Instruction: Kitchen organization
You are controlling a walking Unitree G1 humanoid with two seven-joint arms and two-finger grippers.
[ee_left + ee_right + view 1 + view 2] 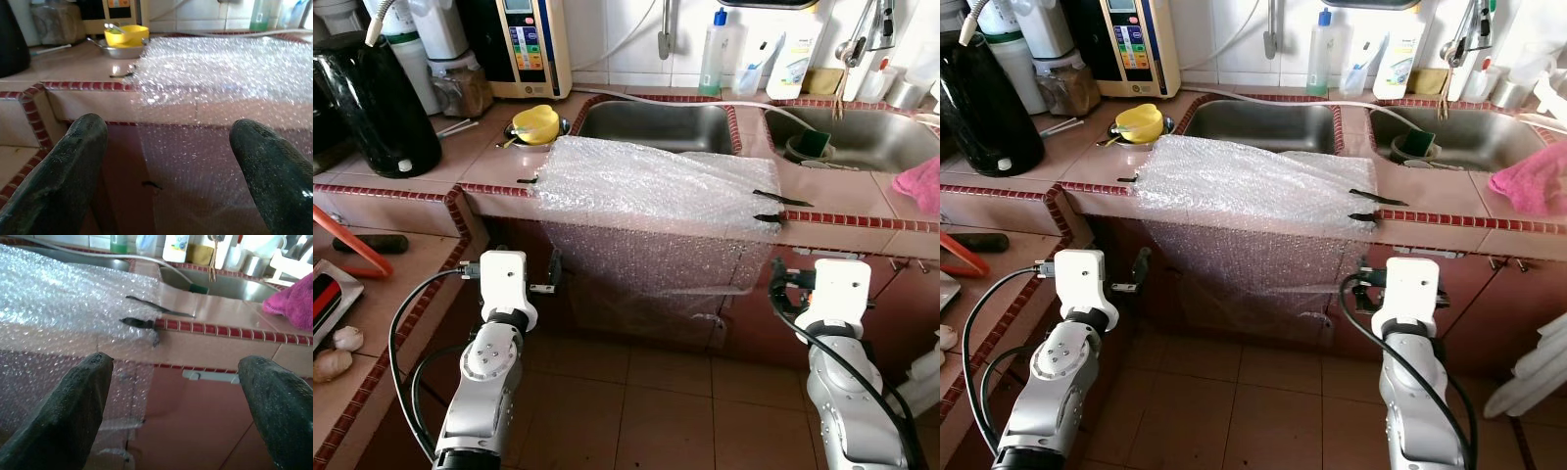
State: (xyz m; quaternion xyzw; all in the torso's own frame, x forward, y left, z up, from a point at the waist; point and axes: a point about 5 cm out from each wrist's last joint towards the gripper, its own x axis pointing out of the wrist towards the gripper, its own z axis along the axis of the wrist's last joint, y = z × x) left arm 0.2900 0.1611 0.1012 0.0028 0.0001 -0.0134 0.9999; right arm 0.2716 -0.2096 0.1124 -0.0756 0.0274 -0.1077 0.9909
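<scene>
**Bubble wrap draped over the counter edge, both my grippers spread apart below it**

The bubble wrap (651, 181) lies on the tiled counter (460, 162) in front of the left sink (656, 125) and hangs down over the cabinet front. Dark strips sit at its right edge and one at its left. My left gripper (168, 171) is held low before the sheet's hanging left part, fingers wide apart, gripping nothing. My right gripper (181, 401) faces the sheet's right edge and the cabinet, fingers also spread and empty. Behind the sheet's left corner stands a yellow bowl (537, 122); a black kettle (372, 103) is further left. A pink cloth (1533, 181) lies right of the right sink (862, 137)
</scene>
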